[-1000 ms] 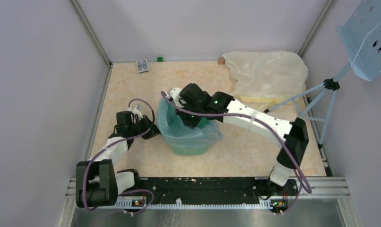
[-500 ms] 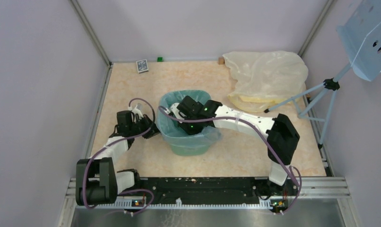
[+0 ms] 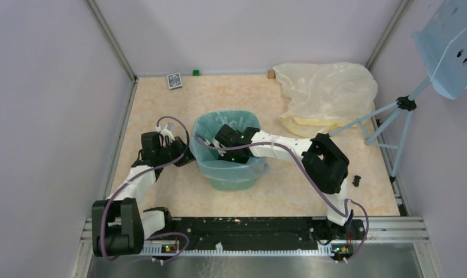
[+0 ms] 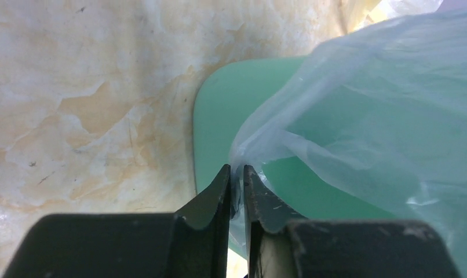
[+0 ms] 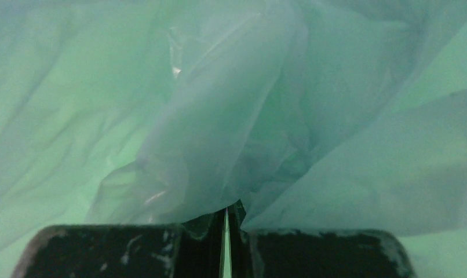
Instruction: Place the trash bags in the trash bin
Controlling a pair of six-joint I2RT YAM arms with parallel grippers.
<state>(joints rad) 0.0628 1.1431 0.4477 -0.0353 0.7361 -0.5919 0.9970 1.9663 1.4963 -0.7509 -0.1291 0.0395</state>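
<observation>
One bin [image 3: 234,180] stands mid-table. One blue bag [image 3: 203,152] lines it, with film draped over the rim on the left and near sides. There are two arms. The left gripper [image 3: 183,157] is clenched on the bag's edge just outside the bin's left wall, and its wrist view shows film nipped between the nearly closed jaws. The right gripper [image 3: 226,155] is down inside the bin, its jaws pressed to a slit on a bunched fold of bag.

One cream bag [image 3: 324,90] slumps in the far right corner. One card [image 3: 174,80] and one green block [image 3: 195,72] lie at the far edge. One small black piece [image 3: 356,179] lies near the right edge.

Film and the right arm hide the bin's floor. The card's face is too small to read. The tripod's [image 3: 393,124] perforated panel is cut off at the frame's corner.

The table [image 3: 161,110] is mottled beige, with pale lilac walls [image 3: 51,104] on three sides.
</observation>
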